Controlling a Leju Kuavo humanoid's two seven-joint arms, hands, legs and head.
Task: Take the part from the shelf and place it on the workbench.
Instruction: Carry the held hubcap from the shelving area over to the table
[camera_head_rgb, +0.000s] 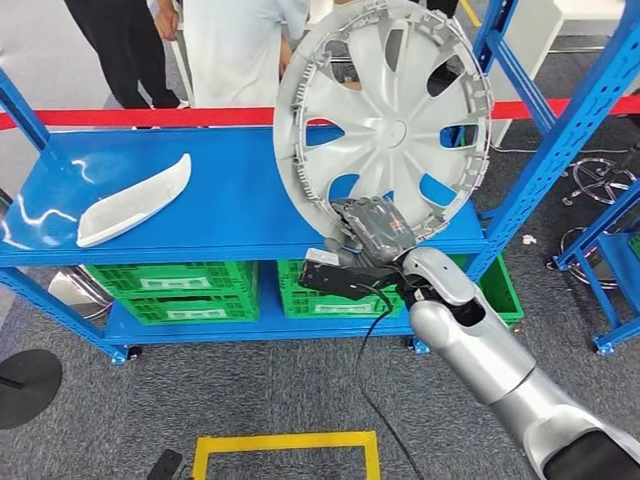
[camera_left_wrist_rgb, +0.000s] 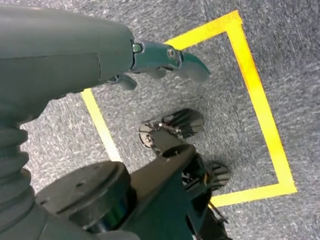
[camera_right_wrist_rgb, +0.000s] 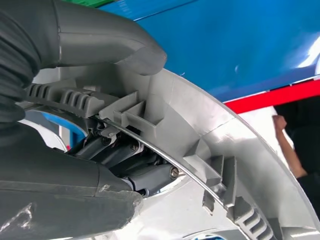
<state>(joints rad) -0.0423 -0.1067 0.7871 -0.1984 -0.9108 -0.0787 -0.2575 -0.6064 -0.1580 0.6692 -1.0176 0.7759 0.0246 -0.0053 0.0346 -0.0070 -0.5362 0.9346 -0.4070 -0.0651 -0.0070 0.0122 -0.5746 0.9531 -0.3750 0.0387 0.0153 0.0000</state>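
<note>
Right hand (camera_head_rgb: 371, 228) grips the hubcap (camera_head_rgb: 383, 118) rim at the shelf's (camera_head_rgb: 234, 200) front edge, tilted upright; the wrist view shows thumb and fingers (camera_right_wrist_rgb: 151, 175) clamping its clips. Left hand (camera_left_wrist_rgb: 113, 60) hangs open over yellow-taped floor (camera_left_wrist_rgb: 260, 100).

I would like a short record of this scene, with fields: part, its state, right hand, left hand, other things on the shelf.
part: silver wheel cover
state: tilted up above the blue shelf
right hand: grips the cover's lower rim
left hand: holds nothing, hangs over grey carpet with a yellow tape square
other things: white curved trim piece on the shelf; green crates below
</note>
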